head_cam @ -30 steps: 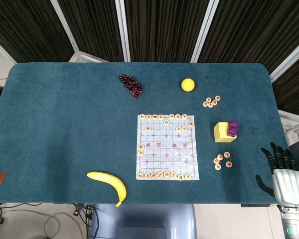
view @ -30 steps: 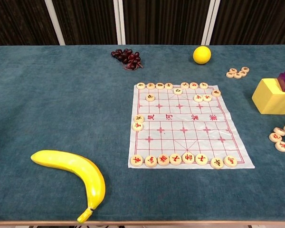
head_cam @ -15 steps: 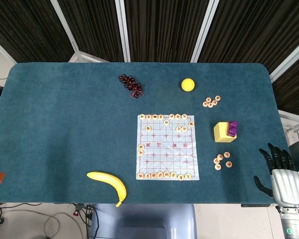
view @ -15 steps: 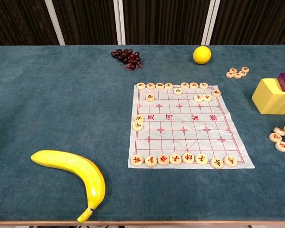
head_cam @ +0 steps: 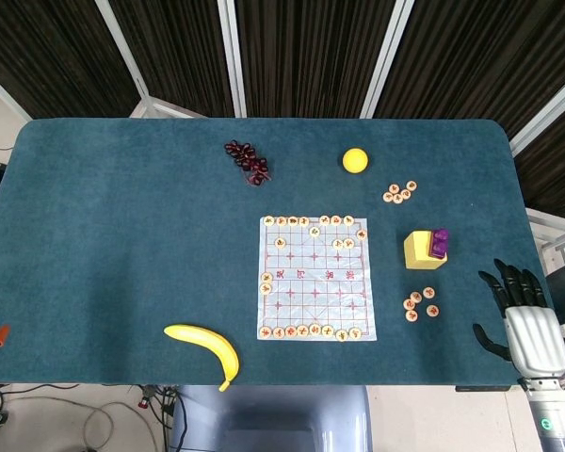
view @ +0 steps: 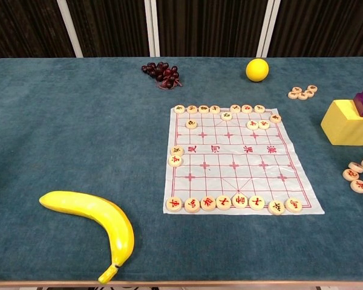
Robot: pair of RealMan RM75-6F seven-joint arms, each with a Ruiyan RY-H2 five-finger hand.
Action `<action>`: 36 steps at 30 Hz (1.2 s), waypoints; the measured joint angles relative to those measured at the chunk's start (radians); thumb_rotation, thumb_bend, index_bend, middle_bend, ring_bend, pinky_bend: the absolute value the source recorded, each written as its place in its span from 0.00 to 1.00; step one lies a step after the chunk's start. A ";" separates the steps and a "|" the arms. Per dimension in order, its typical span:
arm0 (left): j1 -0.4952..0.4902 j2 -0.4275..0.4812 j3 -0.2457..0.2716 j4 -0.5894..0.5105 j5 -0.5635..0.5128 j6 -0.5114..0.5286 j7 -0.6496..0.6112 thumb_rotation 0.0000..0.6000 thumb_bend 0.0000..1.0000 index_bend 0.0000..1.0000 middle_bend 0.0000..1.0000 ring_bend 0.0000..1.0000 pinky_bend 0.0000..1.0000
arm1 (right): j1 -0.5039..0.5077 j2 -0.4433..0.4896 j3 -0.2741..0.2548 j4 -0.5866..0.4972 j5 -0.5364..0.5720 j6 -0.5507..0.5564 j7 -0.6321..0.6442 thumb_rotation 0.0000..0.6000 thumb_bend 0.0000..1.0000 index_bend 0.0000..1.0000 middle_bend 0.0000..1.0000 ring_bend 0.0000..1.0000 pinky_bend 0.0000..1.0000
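Right hand (head_cam: 525, 320) of mine hangs released, fingers apart, just right of the loose chess pieces (head_cam: 420, 303); a careless sweep could scatter them

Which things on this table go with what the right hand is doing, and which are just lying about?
In hand:
right hand, open, holding nothing
loose chess pieces, the nearest things to it
chess board sheet
yellow block with purple piece

Lying about:
banana
grapes
yellow ball
farther chess pieces
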 measured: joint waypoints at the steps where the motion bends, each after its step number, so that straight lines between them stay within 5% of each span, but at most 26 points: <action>1: 0.000 0.000 0.000 0.000 -0.001 -0.001 0.000 1.00 0.03 0.02 0.00 0.00 0.07 | 0.008 0.004 0.004 -0.007 0.003 -0.010 -0.005 1.00 0.37 0.14 0.00 0.00 0.04; 17: -0.001 0.000 -0.002 0.000 -0.003 -0.002 -0.002 1.00 0.03 0.02 0.00 0.00 0.07 | 0.222 0.062 0.123 -0.188 0.187 -0.236 -0.177 1.00 0.37 0.14 0.00 0.00 0.04; 26: -0.002 0.001 -0.003 0.000 -0.007 -0.005 -0.004 1.00 0.03 0.02 0.00 0.00 0.07 | 0.389 0.017 0.191 -0.190 0.472 -0.378 -0.297 1.00 0.37 0.14 0.00 0.00 0.04; 36: -0.006 -0.004 -0.002 0.002 -0.011 -0.010 0.006 1.00 0.03 0.02 0.00 0.00 0.07 | 0.629 -0.123 0.227 -0.047 0.809 -0.453 -0.458 1.00 0.37 0.14 0.00 0.00 0.04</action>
